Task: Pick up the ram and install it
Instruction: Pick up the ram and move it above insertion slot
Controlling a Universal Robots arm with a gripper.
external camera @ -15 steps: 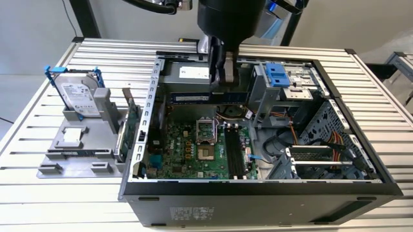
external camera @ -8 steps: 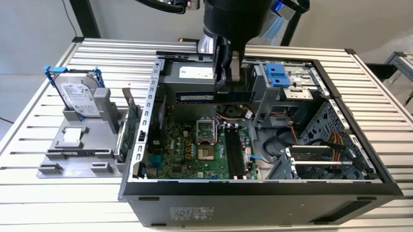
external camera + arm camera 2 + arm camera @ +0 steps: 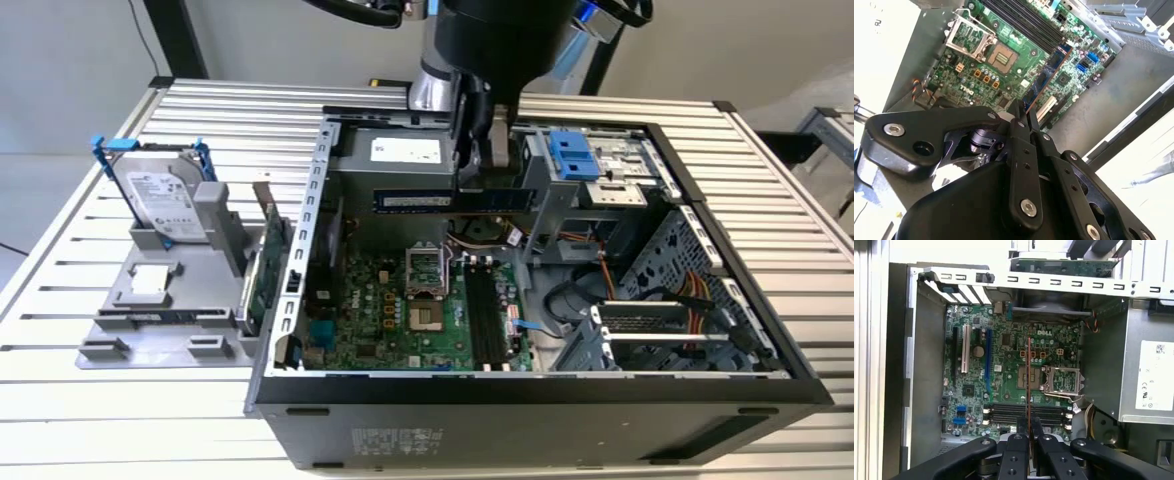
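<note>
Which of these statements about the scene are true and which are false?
1. The claw is shut on the ram. True.
2. The ram is already seated in its slot. False: the claw holds it above the motherboard.
3. The hard drive stands outside the computer case, at the exterior view's left. True.
4. The computer case is closed. False: its side is open and the motherboard is exposed.
</note>
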